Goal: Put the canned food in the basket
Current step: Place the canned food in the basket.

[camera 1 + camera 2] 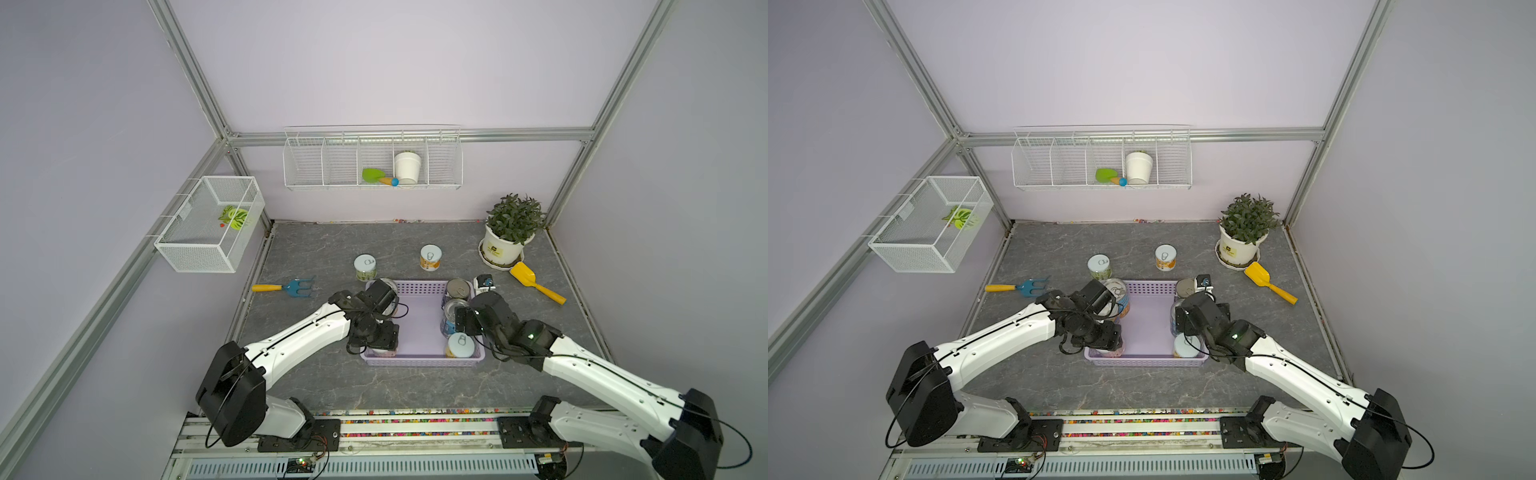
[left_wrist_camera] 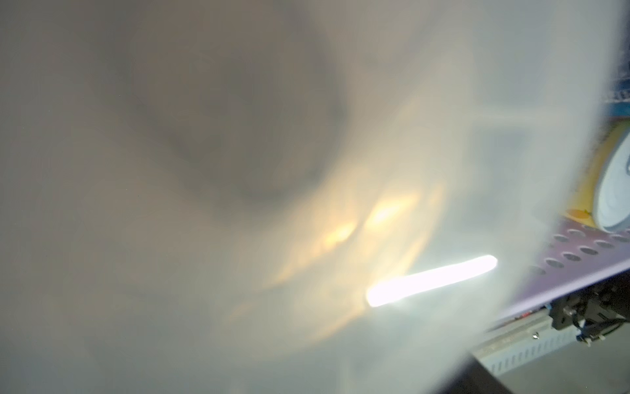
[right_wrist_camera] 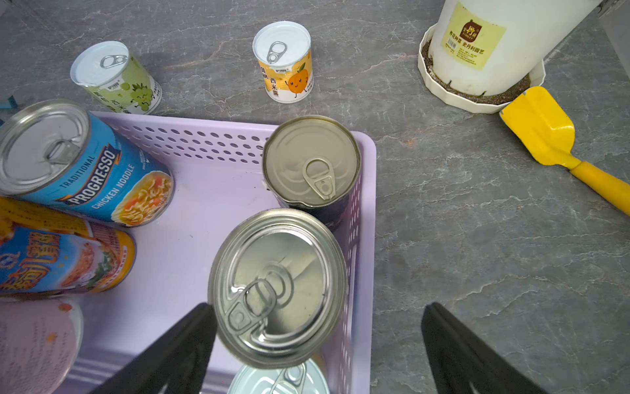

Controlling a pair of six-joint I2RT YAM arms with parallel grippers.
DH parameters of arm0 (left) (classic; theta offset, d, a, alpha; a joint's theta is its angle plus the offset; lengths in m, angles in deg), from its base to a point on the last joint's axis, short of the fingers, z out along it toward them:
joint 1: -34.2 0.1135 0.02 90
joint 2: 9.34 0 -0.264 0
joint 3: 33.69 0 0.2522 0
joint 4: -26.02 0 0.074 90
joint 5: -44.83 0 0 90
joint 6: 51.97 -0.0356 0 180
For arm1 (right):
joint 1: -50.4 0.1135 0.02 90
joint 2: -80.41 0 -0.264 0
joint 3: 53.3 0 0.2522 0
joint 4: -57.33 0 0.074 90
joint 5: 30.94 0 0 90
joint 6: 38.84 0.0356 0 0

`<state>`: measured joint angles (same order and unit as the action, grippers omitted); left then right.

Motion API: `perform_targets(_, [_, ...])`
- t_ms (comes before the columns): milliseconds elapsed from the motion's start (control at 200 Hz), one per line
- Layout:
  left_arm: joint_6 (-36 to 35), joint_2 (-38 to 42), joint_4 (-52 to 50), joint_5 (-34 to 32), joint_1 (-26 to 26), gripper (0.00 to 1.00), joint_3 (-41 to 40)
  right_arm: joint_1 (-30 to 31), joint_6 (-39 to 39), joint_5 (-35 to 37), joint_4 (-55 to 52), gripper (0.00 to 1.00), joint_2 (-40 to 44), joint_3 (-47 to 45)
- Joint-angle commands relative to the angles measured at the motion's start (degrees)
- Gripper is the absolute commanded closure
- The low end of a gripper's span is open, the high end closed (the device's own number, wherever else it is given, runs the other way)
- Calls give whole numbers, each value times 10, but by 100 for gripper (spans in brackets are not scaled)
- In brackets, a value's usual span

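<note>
The lavender basket (image 1: pixel 419 362) (image 3: pixel 211 204) holds several cans of food, among them a blue Progresso can (image 3: pixel 81 163) and a dark-labelled one (image 3: pixel 312 160). A green-labelled can (image 1: pixel 365 267) (image 3: pixel 116 78) and a yellow-labelled can (image 1: pixel 430 257) (image 3: pixel 284 61) stand on the table behind it. My left gripper (image 1: pixel 379 343) points down into the basket's near left corner. It is shut on a pale-lidded can (image 1: pixel 383 354) whose blurred lid fills the left wrist view. My right gripper (image 3: pixel 318 307) is open, straddling the basket's right wall above a silver-topped can (image 3: pixel 278 288).
A potted plant (image 1: pixel 513 232) and a yellow scoop (image 1: pixel 536 282) are at the back right. A blue rake (image 1: pixel 286 287) lies to the left. White wire baskets (image 1: pixel 208 224) (image 1: pixel 372 160) hang on the walls.
</note>
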<state>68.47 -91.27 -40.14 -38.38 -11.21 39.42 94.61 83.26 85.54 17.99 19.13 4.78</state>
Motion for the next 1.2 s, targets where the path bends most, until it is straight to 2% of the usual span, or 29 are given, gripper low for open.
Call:
perform_targets(0, [11, -25, -3, -26, 2, 46, 6, -2, 2, 2, 9, 2, -14, -3])
perform_targets(375, [17, -75, 2, -45, 3, 48, 2, -2, 5, 3, 2, 2, -19, 2])
perform_targets(665, [20, -100, 3, -46, -5, 43, 2, -3, 3, 4, 4, 1, -25, 3])
perform_targets(985, [22, -132, 4, -44, -19, 34, 4, -2, 4, 5, 5, 2, -31, 5])
perform_targets(1055, [22, -138, 6, -41, -20, 27, 6, -3, 4, 5, 4, 2, -31, 5])
perform_targets(1195, [20, -141, 9, -35, -25, 20, 5, -3, 3, 7, 4, 2, -30, 5])
